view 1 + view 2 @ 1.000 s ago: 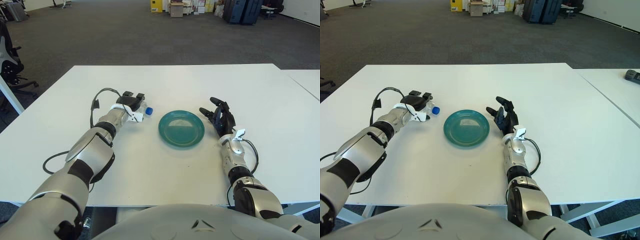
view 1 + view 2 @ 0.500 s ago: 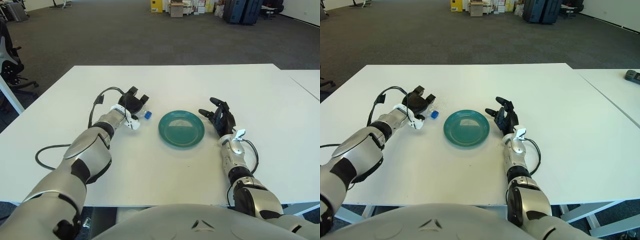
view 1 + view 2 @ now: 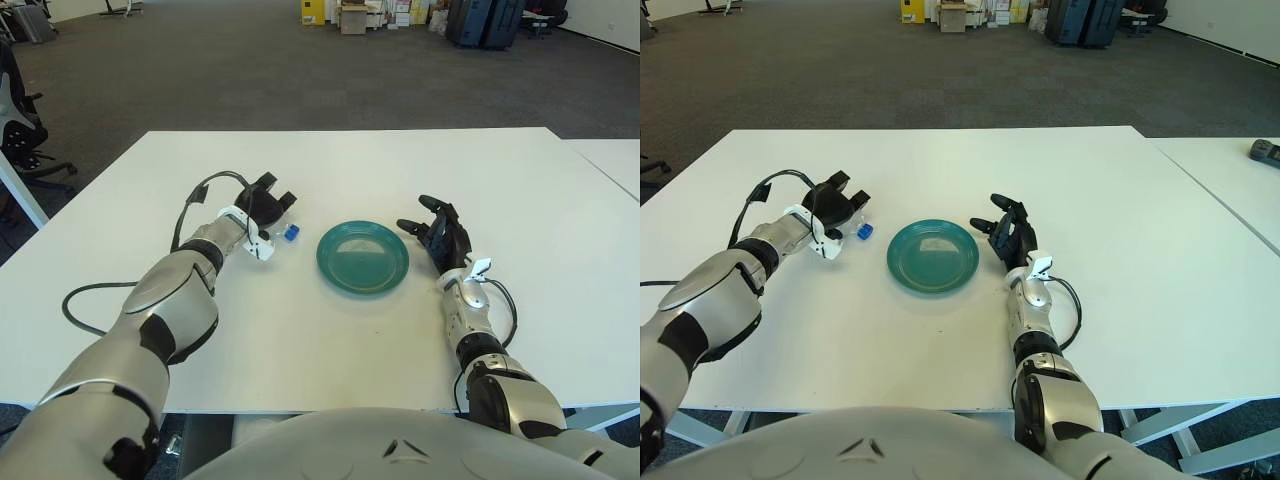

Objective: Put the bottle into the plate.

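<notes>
A small clear bottle with a blue cap lies on its side on the white table, its cap pointing toward the teal plate a short way to its right. My left hand is at the bottle's left end. Its fingers are closed round the bottle. The plate holds nothing. My right hand shows just right of the plate, its fingers relaxed and holding nothing.
A black cable loops from my left wrist over the table. A second white table stands to the right with a dark object on it. An office chair is off the table's left side.
The left hand's fingers, curled over the bottle a second ago, have closed round it. The bottle's cap has shifted slightly toward me. The right hand has not moved.
</notes>
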Robot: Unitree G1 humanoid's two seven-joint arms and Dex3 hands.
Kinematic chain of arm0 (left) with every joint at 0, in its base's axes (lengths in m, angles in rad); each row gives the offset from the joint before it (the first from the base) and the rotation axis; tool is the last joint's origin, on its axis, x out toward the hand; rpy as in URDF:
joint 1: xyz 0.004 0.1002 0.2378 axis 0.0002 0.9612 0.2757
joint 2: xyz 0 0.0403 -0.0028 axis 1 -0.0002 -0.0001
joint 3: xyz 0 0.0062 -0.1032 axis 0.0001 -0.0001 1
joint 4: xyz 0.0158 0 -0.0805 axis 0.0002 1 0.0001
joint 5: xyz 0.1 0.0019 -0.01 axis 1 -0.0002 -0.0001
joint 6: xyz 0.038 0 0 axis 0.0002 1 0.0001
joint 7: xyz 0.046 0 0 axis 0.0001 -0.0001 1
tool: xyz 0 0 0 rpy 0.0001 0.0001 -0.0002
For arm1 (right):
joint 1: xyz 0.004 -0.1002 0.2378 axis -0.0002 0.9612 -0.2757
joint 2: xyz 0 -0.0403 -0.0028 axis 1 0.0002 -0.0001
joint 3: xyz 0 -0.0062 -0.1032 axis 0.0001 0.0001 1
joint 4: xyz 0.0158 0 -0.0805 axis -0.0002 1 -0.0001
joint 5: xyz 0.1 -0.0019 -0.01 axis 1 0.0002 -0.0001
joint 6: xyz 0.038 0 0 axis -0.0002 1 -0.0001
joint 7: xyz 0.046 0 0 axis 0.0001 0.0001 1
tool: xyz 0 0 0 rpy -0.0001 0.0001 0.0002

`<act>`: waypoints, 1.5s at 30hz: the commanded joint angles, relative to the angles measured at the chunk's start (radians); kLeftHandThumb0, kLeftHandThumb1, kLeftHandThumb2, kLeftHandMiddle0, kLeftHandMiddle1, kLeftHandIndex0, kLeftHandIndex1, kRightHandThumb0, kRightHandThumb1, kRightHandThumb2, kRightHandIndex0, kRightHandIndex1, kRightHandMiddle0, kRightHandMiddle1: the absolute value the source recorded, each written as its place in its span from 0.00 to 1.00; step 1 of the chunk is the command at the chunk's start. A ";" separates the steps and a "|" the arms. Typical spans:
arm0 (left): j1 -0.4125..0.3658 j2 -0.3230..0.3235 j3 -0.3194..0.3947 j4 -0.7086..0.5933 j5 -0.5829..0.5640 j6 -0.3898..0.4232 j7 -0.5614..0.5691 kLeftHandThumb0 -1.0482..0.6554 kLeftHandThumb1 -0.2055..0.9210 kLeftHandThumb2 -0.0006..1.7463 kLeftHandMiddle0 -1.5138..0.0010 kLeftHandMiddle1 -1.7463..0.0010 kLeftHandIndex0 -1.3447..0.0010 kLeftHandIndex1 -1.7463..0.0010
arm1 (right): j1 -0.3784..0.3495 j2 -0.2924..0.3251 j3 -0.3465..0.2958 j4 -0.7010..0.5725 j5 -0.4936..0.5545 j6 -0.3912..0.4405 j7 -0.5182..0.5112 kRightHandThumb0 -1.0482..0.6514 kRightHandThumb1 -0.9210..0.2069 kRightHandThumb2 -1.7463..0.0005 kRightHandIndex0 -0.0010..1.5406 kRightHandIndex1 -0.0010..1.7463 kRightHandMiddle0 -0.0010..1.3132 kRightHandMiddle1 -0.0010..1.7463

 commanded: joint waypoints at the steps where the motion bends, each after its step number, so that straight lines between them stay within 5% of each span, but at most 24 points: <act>1: 0.005 0.013 0.002 0.005 -0.001 -0.020 0.012 0.37 0.63 0.60 0.29 0.00 0.65 0.01 | 0.076 0.012 -0.011 0.039 0.020 0.024 0.000 0.11 0.00 0.38 0.47 0.31 0.15 0.54; 14: -0.056 0.032 0.110 -0.093 -0.094 -0.144 0.226 0.36 0.56 0.67 0.29 0.00 0.61 0.00 | 0.081 0.014 -0.006 0.024 0.010 0.048 -0.021 0.11 0.00 0.38 0.47 0.33 0.16 0.54; 26: -0.007 0.061 0.181 -0.309 -0.106 -0.250 0.427 0.36 0.57 0.66 0.29 0.00 0.62 0.00 | 0.074 0.012 -0.003 0.036 0.008 0.064 -0.031 0.12 0.00 0.39 0.47 0.34 0.15 0.54; 39: 0.036 0.095 0.315 -0.448 -0.221 -0.421 0.375 0.36 0.57 0.67 0.27 0.00 0.62 0.00 | 0.070 0.016 -0.003 0.042 0.011 0.066 -0.027 0.12 0.00 0.39 0.45 0.33 0.14 0.54; 45: 0.083 0.069 0.371 -0.548 -0.267 -0.430 0.315 0.36 0.56 0.67 0.26 0.00 0.62 0.00 | 0.065 0.019 -0.005 0.049 0.015 0.069 -0.020 0.12 0.00 0.39 0.45 0.33 0.14 0.54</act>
